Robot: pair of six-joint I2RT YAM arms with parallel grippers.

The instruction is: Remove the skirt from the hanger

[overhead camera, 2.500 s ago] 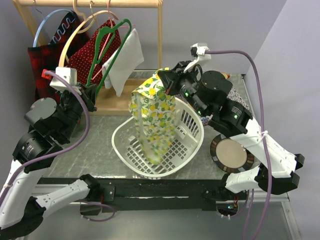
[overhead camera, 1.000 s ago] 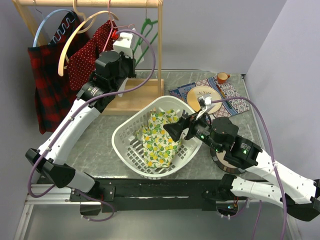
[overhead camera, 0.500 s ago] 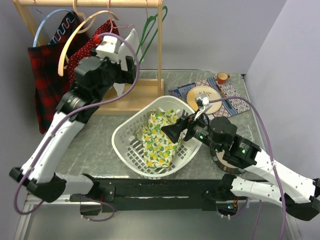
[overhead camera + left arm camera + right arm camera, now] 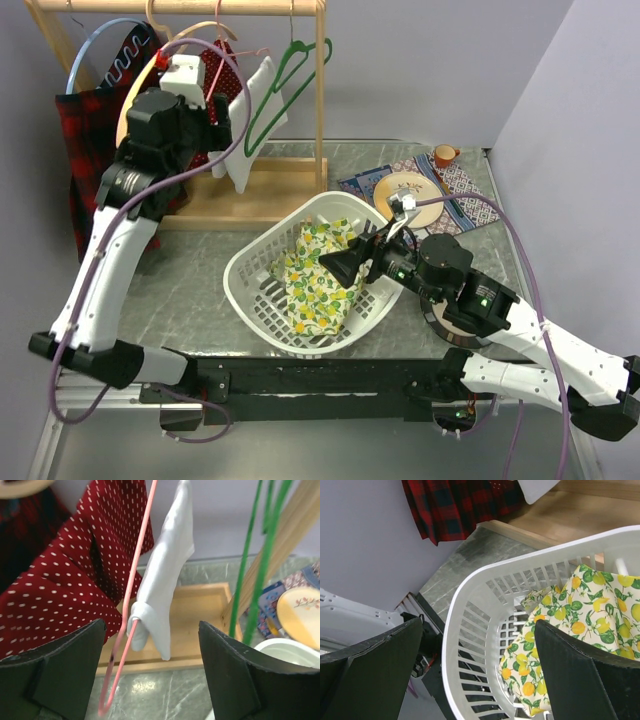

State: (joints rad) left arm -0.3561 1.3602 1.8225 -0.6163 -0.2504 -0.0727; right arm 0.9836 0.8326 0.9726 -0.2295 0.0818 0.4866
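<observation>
Top external view: the lemon-print skirt is seen lying crumpled inside the white basket, directly below and ahead of the right gripper, whose jaws are spread wide and hold nothing. No hanger is attached to the skirt, and no part of it is touched by either arm.

The left gripper is raised to the clothes rack, its jaws also parted and empty. Straight ahead of it, framed between its fingers, a white garment is shown draped on a thin pink hanger. To the gripper's left a red dotted garment is hung, and to its right a green hanger is suspended bare from the wooden rail. A plaid garment is seen farther off to the gripper's left.

The task is judged to be essentially finished, if the lemon-print piece is the skirt meant: it is off its hanger and in the basket, and one hanger is left bare. That reading cannot be fully confirmed, since the cut of the garments on the rail is not clearly shown from any view. Should another of them be the intended skirt, the whole job would remain: the cloth would have to be gripped and slid clear of its hanger. As pictured, only the withdrawal of both arms appears to be left.
</observation>
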